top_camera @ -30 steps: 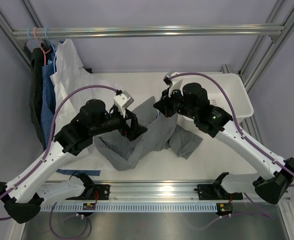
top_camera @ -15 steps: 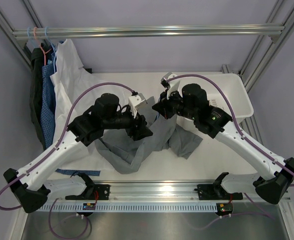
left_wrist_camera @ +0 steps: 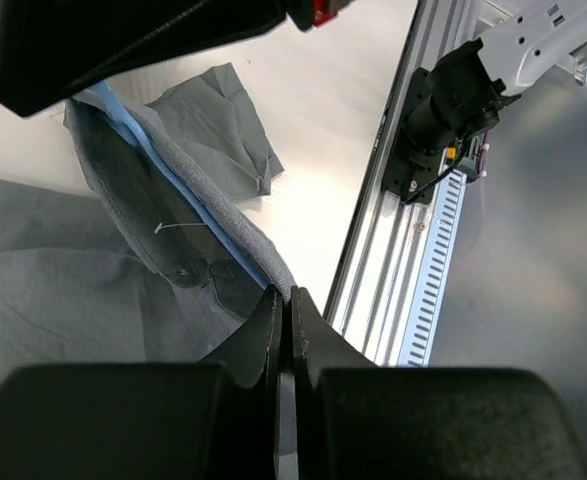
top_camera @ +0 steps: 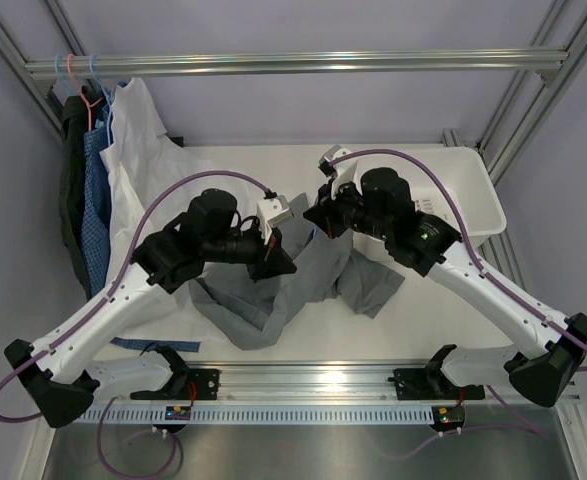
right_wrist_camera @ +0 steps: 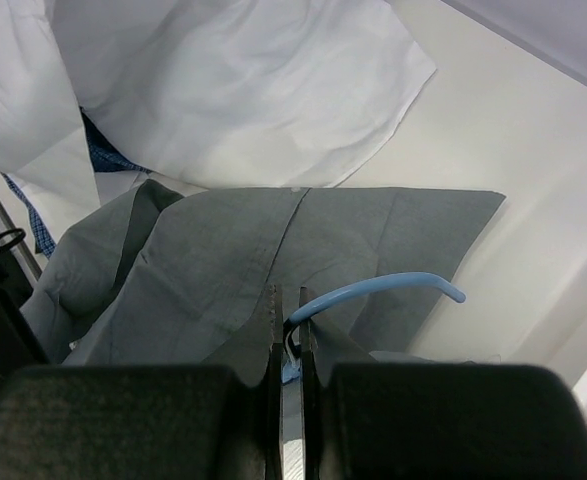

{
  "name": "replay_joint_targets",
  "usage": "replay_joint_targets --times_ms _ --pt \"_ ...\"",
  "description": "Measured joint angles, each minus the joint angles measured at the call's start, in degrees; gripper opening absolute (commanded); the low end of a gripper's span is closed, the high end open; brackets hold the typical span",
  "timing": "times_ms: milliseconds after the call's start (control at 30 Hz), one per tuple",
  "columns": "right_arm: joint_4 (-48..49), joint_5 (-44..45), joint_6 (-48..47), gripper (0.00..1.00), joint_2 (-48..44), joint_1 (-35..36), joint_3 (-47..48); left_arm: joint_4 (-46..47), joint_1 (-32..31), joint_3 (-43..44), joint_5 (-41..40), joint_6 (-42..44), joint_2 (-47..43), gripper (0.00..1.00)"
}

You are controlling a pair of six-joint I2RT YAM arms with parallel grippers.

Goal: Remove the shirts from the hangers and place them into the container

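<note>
Pinching the plain grey soft shirt (left_wrist_camera: 53, 290) at its edge, left pincer (left_wrist_camera: 283, 296) sits closed; right pincer (right_wrist_camera: 289, 296) clamps the thin light-blue hanger (right_wrist_camera: 393, 282).

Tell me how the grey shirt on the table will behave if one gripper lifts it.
Probably floppy: the grey shirt lies in loose folds on the table, so it should sag from any pinch point. Likely light, since the cloth looks thin. It may snag or swing, because the light blue hanger pokes out of it.
</note>
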Motion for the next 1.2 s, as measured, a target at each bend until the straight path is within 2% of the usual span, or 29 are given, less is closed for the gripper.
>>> replay_joint_targets --times_ms 400,667,933,1200 --pt "0.1 7.2 4.6 0.00 4.3 0.6 0.0 -11.4 0.0 3.5 -8.0 3.1 -7.5 0.00" --pt "-3.5 10.6 9.4 0.00 8.4 0.8 6.8 -14.9 0.1 -4.0 -12.7 0.1 -18.8 0.00" --pt "-9.9 10.2 10.8 0.00 10.1 1.0 14.5 -12.1 0.2 -10.4 -15.6 -4.6 -25.4 0.00" --pt "-12.8 12.3 11.6 0.00 13.4 1.0 18.3 -11.0 0.2 -7.8 -17.2 -6.9 -25.8 0.00"
